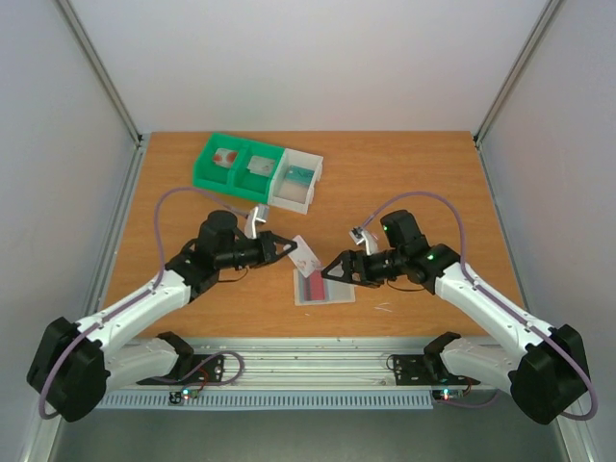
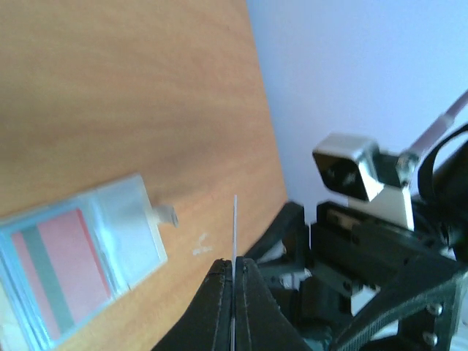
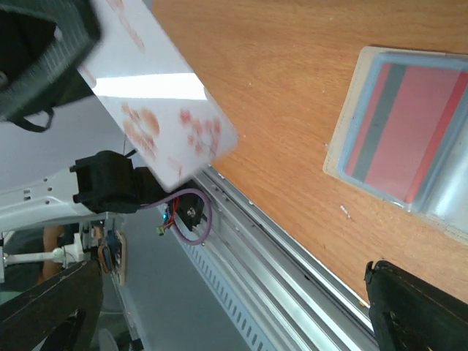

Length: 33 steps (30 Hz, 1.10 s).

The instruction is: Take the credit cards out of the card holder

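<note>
The card holder (image 1: 323, 287), a pale translucent sleeve, lies flat on the table with the dark red card (image 1: 318, 286) inside one panel. My left gripper (image 1: 286, 248) is shut on the white card with red marks (image 1: 307, 254) and holds it above the table, just up-left of the holder. In the left wrist view the card shows edge-on (image 2: 235, 219) between my shut jaws (image 2: 234, 262), with the holder (image 2: 128, 227) and its white tab (image 2: 167, 214) at lower left. My right gripper (image 1: 334, 269) is open and empty beside the holder's right edge. The right wrist view shows the white card (image 3: 168, 124) and the holder (image 3: 409, 131).
A green-and-white compartment tray (image 1: 199, 178) with small items stands at the back left of the table. The metal rail (image 1: 318, 361) runs along the near edge. White walls enclose the table on three sides.
</note>
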Tool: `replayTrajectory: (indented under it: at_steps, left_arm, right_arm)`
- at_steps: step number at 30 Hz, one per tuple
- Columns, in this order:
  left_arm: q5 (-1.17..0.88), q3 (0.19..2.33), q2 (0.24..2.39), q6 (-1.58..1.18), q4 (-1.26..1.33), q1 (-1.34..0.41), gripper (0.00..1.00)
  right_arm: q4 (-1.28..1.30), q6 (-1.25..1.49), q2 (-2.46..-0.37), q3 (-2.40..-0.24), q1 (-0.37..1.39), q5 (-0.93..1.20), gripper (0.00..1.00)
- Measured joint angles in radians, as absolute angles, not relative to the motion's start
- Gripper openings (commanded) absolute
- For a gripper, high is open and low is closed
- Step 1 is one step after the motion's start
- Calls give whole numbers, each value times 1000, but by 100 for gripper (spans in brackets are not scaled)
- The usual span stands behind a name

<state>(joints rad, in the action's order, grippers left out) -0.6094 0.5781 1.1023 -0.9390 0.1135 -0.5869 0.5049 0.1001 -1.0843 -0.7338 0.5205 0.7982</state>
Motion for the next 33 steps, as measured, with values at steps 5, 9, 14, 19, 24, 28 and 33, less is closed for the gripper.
replayTrajectory:
  at_steps: [5, 9, 14, 19, 24, 28, 33]
  left_arm:
    - [-500, 702, 1079, -850, -39, -545, 0]
    - [-453, 773, 1097, -805, -125, -478, 0]
    - [-426, 872, 1168, -759, -229, -376, 0]
    - [-382, 973, 1222, -697, -315, -294, 0]
    - [-273, 1038, 1255, -633, -325, -239, 0]
    - [-176, 1060, 1307, -603, -316, -199, 0]
    - [-131, 1093, 1436, -581, -251, -164, 0]
  right_arm:
    - [505, 112, -1079, -758, 521, 794, 98]
    - [506, 112, -1055, -768, 521, 788, 99]
    - [515, 108, -1035, -768, 521, 754, 99]
    - [514, 112, -1035, -768, 521, 732, 98]
    - [476, 132, -1037, -768, 521, 728, 99]
    - [466, 137, -1060, -773, 521, 725, 98]
    - [480, 133, -1087, -817, 521, 709, 98]
